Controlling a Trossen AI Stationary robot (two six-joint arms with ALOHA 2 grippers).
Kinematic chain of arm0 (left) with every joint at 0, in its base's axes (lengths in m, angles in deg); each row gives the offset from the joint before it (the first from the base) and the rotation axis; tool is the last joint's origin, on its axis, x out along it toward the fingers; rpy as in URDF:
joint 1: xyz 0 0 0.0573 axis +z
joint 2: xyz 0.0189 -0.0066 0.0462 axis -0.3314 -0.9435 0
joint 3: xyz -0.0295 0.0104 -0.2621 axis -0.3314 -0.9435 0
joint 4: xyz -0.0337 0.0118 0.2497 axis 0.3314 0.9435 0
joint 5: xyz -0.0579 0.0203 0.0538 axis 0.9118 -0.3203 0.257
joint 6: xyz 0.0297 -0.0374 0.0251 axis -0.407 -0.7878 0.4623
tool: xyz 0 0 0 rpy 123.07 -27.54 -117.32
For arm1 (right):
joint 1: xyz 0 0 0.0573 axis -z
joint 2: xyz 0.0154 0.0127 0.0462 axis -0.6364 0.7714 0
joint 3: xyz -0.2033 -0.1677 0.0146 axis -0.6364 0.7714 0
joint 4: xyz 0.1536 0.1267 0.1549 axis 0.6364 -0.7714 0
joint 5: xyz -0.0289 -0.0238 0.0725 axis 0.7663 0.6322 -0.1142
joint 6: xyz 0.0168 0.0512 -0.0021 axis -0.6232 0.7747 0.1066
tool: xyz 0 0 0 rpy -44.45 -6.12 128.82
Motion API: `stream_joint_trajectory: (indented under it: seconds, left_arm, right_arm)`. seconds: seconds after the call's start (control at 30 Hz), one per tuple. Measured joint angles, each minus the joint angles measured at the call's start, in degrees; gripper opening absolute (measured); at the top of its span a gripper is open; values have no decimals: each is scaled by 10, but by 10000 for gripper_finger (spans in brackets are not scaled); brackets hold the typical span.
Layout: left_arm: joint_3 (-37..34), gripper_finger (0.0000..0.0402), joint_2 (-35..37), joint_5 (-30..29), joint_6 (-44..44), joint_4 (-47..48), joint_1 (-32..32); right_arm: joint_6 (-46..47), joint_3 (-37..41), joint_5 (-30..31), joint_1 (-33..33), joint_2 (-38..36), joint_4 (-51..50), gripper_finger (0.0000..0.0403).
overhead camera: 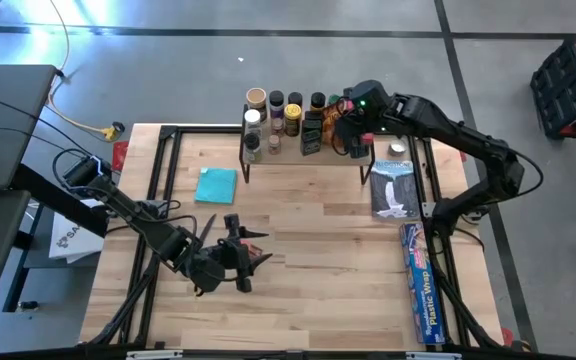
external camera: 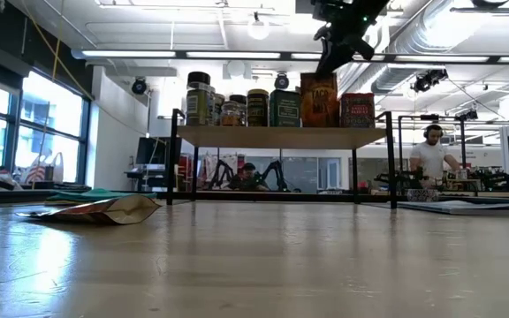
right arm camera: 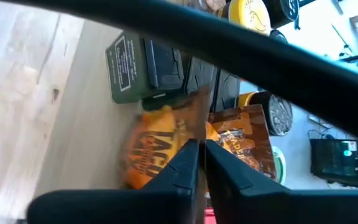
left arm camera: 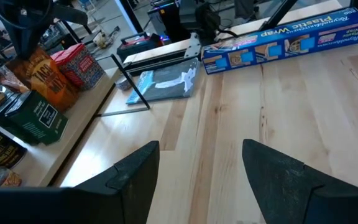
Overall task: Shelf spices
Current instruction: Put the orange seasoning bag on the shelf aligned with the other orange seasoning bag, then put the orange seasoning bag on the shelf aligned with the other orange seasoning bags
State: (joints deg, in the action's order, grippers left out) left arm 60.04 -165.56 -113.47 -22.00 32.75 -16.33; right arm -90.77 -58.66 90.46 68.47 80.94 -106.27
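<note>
The right gripper is pinching the top of an orange packet on the shelf (jars and tins are crowding beside it). The left gripper is hanging open over the table.

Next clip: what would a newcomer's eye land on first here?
The crowd of spices on the shelf at the table's far edge, with the right gripper shut just above an orange taco packet there. Then the left gripper, open over a packet on the tabletop near the front.
</note>
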Motion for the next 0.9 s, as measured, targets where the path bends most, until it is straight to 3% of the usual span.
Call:
stream_joint_trajectory:
  seconds: [0.27, 0.73, 0.9]
  left_arm:
    - [0, 227, 0, 3, -1, 0, 0]
    - [0, 227, 0, 5, 0, 0, 0]
    - [0, 227, 0, 3, -7, 0, -9]
  right_arm:
    - [-27, 0, 25, 0, 7, 5, 56]
    - [-38, -25, 103, -51, 5, -1, 58]
    - [-10, -73, 167, -95, 5, -26, 58]
